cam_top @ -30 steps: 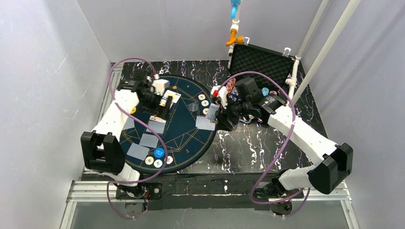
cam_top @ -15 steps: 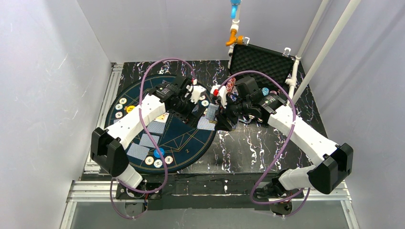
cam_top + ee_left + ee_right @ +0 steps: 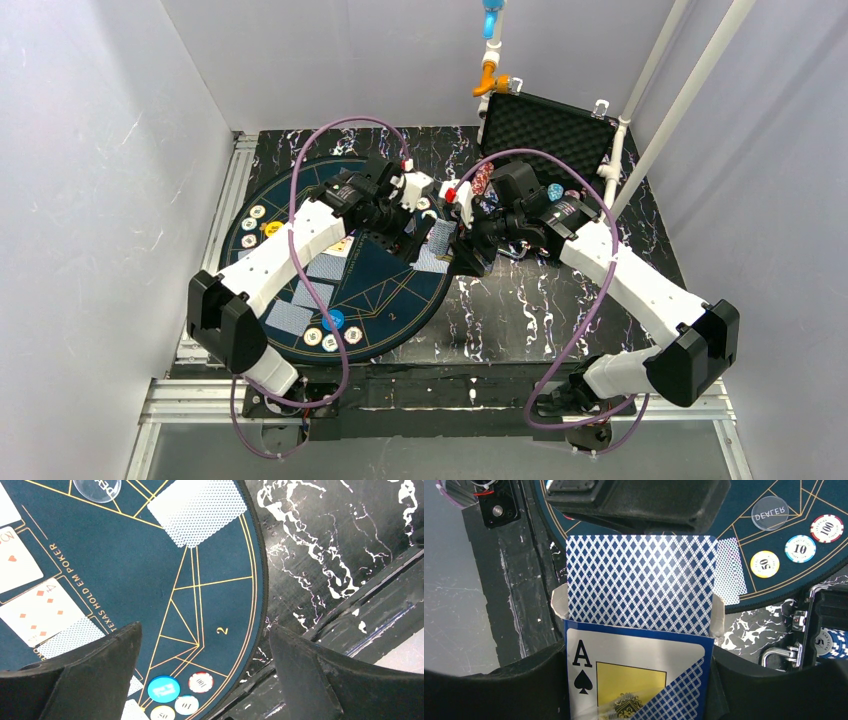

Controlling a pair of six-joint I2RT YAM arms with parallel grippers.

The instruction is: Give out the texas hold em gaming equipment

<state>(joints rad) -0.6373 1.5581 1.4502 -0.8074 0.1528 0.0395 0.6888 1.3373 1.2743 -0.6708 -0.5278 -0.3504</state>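
Observation:
My right gripper [image 3: 466,246] is shut on a blue card box [image 3: 639,677] with an ace of spades on it. A stack of blue-backed playing cards [image 3: 640,580] sticks out of its open top. My left gripper [image 3: 412,224] is open and empty, right next to those cards above the mat's right part. From the right wrist its black body [image 3: 634,500] sits just beyond the stack. Two face-down cards lie on the round blue mat [image 3: 385,300] below. Face-up cards [image 3: 37,611], a blue button [image 3: 163,688] and chips [image 3: 200,682] lie on the mat.
The black foam-lined case [image 3: 545,125] stands open at the back right with chips [image 3: 483,180] in it. A clear dealer disc [image 3: 770,513] and three chips [image 3: 800,548] lie near the mat's right rim. More face-down cards [image 3: 312,293] and chips [image 3: 252,218] lie on the mat's left.
My left arm has swung from the mat's left side to the right, up to the cards in the right gripper. The right arm has not moved.

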